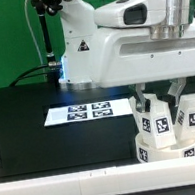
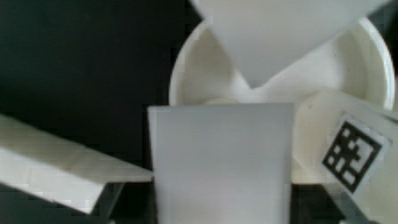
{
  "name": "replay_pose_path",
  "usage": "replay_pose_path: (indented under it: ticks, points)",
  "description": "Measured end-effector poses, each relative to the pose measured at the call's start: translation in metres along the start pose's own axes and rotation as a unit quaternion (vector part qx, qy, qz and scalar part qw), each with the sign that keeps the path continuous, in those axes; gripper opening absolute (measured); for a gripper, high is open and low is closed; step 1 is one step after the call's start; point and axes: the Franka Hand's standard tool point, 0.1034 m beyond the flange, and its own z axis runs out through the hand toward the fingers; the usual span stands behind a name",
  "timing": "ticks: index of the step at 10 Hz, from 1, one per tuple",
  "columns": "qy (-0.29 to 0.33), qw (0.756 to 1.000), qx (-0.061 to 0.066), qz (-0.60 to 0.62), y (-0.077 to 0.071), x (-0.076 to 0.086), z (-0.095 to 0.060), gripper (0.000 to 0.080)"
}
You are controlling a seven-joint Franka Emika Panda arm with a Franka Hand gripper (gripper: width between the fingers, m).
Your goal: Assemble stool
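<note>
The gripper (image 1: 159,104) is clamping a leg (image 1: 159,117) upright over the round seat (image 1: 166,148), which is sitting against the white border rail (image 1: 68,184). Open black table (image 1: 28,121) is lying beyond the marker board (image 1: 88,111).

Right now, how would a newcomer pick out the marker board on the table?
Start from the black table under the white robot arm. Near its middle lies the marker board, a thin flat white strip with black square tags. Unlike the tagged stool parts at the exterior view's right, it lies flat and alone.
</note>
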Motion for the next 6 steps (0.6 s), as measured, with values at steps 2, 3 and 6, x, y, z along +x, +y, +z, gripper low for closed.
replay_pose_path:
  ticks: [2, 3, 6]
  points:
    - [0.0, 0.993, 0.003, 0.115, -0.0005, 0.0, 0.0001, 0.0338]
    - [0.0, 0.983, 0.006, 0.181, -0.0016, 0.0004, -0.0001, 0.0338]
    - [0.0, 0.959, 0.007, 0.282, -0.0034, 0.0011, -0.0003, 0.0338]
